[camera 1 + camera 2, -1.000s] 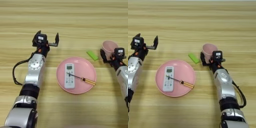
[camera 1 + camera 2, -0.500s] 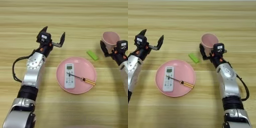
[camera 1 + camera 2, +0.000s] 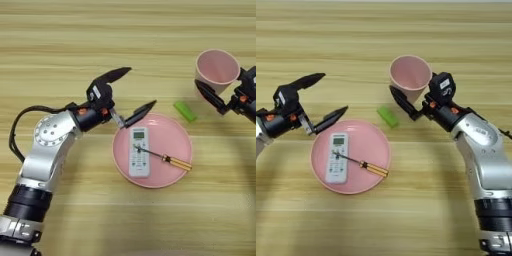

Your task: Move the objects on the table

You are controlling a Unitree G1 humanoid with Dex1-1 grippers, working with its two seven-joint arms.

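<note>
Wood-grain table [image 3: 60, 45], seemingly plastic cup [image 3: 410, 74]

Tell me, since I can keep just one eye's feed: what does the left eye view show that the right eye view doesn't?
Left eye only: the left arm's shoulder and black cable. Right eye only: the right arm's forearm and elbow. Both share the left gripper, fingers open, at the pink plate's rim; the remote and screwdriver on it; the green block; the right gripper holding the pink cup.

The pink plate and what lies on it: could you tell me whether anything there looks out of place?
Yes: the pink plate holds no food but a white remote lying flat, with a thin screwdriver laid askew, its tip on the remote. Nothing looks spilled or damaged.
</note>
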